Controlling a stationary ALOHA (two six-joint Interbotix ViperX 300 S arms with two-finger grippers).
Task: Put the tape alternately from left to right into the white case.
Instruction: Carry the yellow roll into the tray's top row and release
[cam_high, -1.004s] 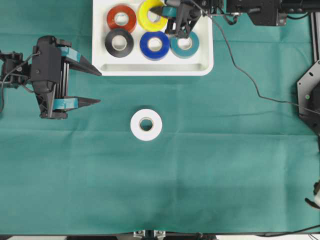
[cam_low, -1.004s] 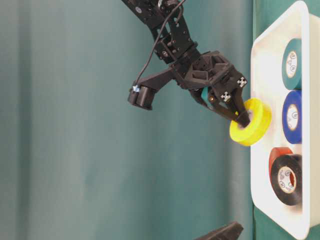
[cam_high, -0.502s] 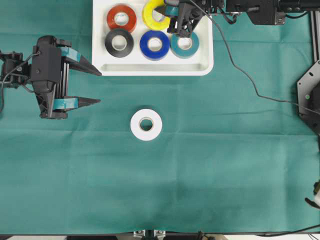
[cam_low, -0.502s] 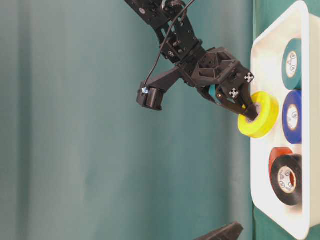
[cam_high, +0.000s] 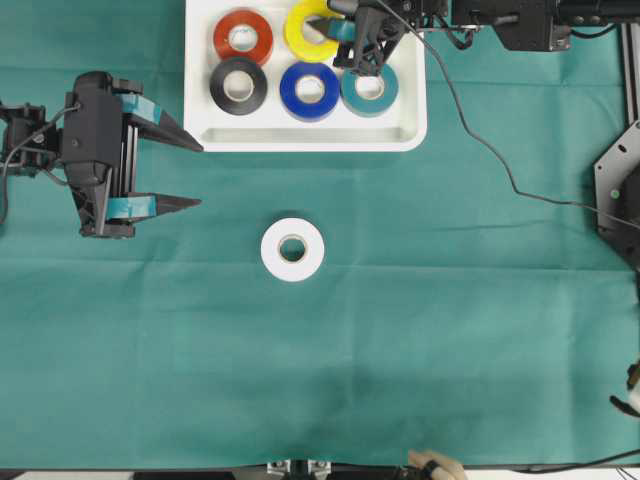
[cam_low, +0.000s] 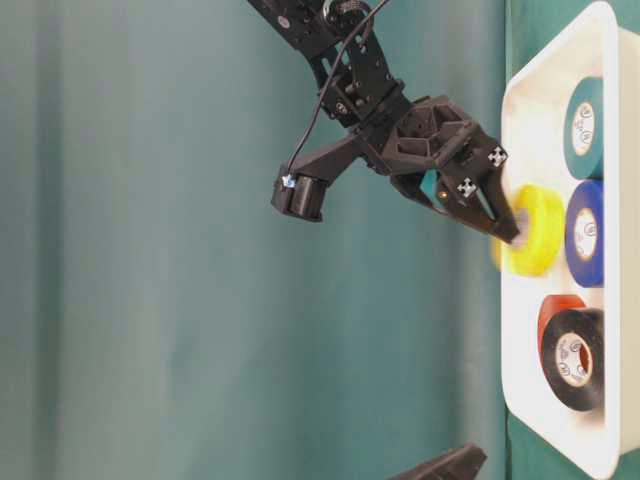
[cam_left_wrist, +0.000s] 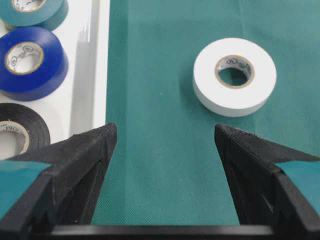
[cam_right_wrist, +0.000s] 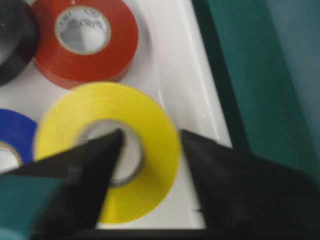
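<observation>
My left gripper (cam_high: 192, 174) stood wide open over the green cloth (cam_high: 450, 330), the white roll (cam_high: 292, 249) lying apart ahead. Farther off, my right gripper (cam_right_wrist: 150, 142) had its jaws spread, straddling the yellow roll's (cam_high: 306, 28) wall inside the white case (cam_high: 310, 138), beside red-orange (cam_high: 242, 36), black (cam_high: 238, 85), blue (cam_high: 309, 91) and teal (cam_high: 372, 90).

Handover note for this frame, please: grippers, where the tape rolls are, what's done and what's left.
Left gripper: open, empty, parked left of the white roll.
Right gripper: open over the white case, one finger in the yellow roll's core, roll apparently just let go.
In the case: red-orange, black, blue, teal, yellow.
Left: the white roll, on the cloth; likely the left arm's turn.
</observation>
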